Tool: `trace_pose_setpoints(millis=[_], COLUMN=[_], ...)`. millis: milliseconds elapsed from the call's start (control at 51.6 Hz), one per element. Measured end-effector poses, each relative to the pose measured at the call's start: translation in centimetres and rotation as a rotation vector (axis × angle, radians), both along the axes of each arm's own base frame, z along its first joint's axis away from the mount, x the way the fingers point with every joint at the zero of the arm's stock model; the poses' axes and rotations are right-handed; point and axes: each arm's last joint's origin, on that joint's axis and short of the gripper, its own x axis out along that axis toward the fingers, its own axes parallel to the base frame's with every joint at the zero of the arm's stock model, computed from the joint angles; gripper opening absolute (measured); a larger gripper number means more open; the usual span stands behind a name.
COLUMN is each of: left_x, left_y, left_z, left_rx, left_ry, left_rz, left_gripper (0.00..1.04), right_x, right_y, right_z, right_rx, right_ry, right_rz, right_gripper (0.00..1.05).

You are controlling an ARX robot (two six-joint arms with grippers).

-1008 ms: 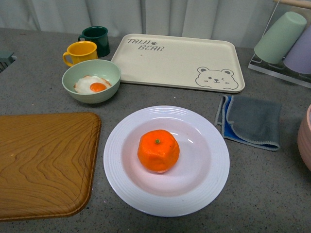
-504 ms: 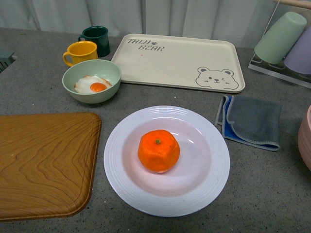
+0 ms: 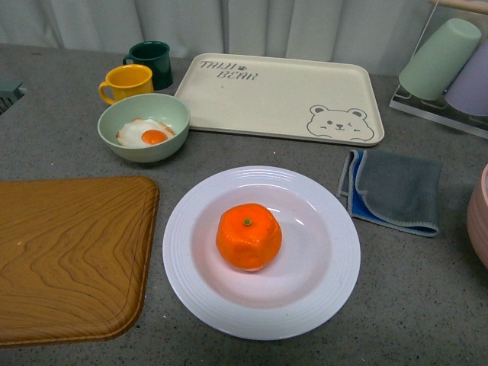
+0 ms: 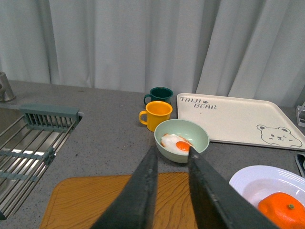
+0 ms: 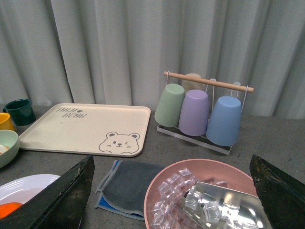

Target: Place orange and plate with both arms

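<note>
The orange (image 3: 248,237) rests in the middle of the white plate (image 3: 328,290) on the grey counter, near the front. Neither arm shows in the front view. In the left wrist view, my left gripper (image 4: 170,151) is slightly open and holds nothing, raised above the wooden board (image 4: 86,200); the orange (image 4: 285,213) and plate (image 4: 248,181) lie off to its side. My right gripper (image 5: 174,176) stands wide open and empty above a pink bowl of ice cubes (image 5: 162,191). A sliver of the orange (image 5: 8,209) and the plate (image 5: 28,183) shows at that view's edge.
A wooden board (image 3: 69,255) lies left of the plate. Behind stand a green bowl with a fried egg (image 3: 143,126), a yellow mug (image 3: 126,82), a dark green mug (image 3: 152,59) and a cream bear tray (image 3: 282,95). A grey cloth (image 3: 396,189) and a cup rack (image 3: 446,65) are at the right.
</note>
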Motion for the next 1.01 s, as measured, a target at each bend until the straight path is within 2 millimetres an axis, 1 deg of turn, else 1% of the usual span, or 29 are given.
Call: trace_pose_setpoints(millis=[39,78,97,233,310,349,368,388,426,465,504,639,698,775,853,949,1008], left_x=[0.0,0.0,0.0,0.0,0.0,0.0,0.0,0.0,0.0,0.0,0.0,0.0,0.0,0.0,0.0,0.0,0.0], left_y=[0.0,0.0,0.0,0.0,0.0,0.0,0.0,0.0,0.0,0.0,0.0,0.0,0.0,0.0,0.0,0.0,0.0], left_z=[0.0,0.0,0.0,0.0,0.0,0.0,0.0,0.0,0.0,0.0,0.0,0.0,0.0,0.0,0.0,0.0,0.0], left_rx=[0.0,0.0,0.0,0.0,0.0,0.0,0.0,0.002,0.002,0.002,0.002,0.002,0.003,0.002,0.003,0.003,0.002], left_ry=[0.0,0.0,0.0,0.0,0.0,0.0,0.0,0.0,0.0,-0.001,-0.001,-0.001,-0.001,-0.001,-0.001,-0.001,-0.001], left_rz=[0.0,0.0,0.0,0.0,0.0,0.0,0.0,0.0,0.0,0.0,0.0,0.0,0.0,0.0,0.0,0.0,0.0], left_gripper=[0.3,0.39,0.42,0.76,0.91,0.96,1.0,1.0,0.98,0.97,0.98,0.98,0.98,0.98,0.98,0.98,0.98], right_x=[0.0,0.0,0.0,0.0,0.0,0.0,0.0,0.0,0.1,0.5,0.9,2.8,4.0,5.9,8.0,9.8,10.7], right_y=[0.0,0.0,0.0,0.0,0.0,0.0,0.0,0.0,0.0,0.1,0.2,1.2,1.8,2.8,3.9,4.8,5.2], right_z=[0.0,0.0,0.0,0.0,0.0,0.0,-0.1,-0.1,-0.1,-0.3,-0.4,-0.6,-0.4,-0.5,-1.6,-3.0,-3.6], right_rx=[0.0,0.0,0.0,0.0,0.0,-0.001,-0.021,-0.044,-0.11,-0.188,-0.221,-0.24,-0.207,-0.118,-0.003,0.105,0.156], right_ry=[0.0,0.0,0.0,0.0,0.0,0.0,0.027,0.046,0.142,0.211,0.243,0.308,0.34,0.406,0.511,0.645,0.706], right_rz=[0.0,0.0,0.0,0.0,0.0,-0.001,-0.011,-0.025,-0.039,-0.016,0.009,0.104,0.151,0.219,0.309,0.392,0.414], right_gripper=[0.95,0.95,0.95,0.95,0.95,0.95,0.95,0.95,0.95,0.95,0.95,0.95,0.95,0.95,0.95,0.95,0.95])
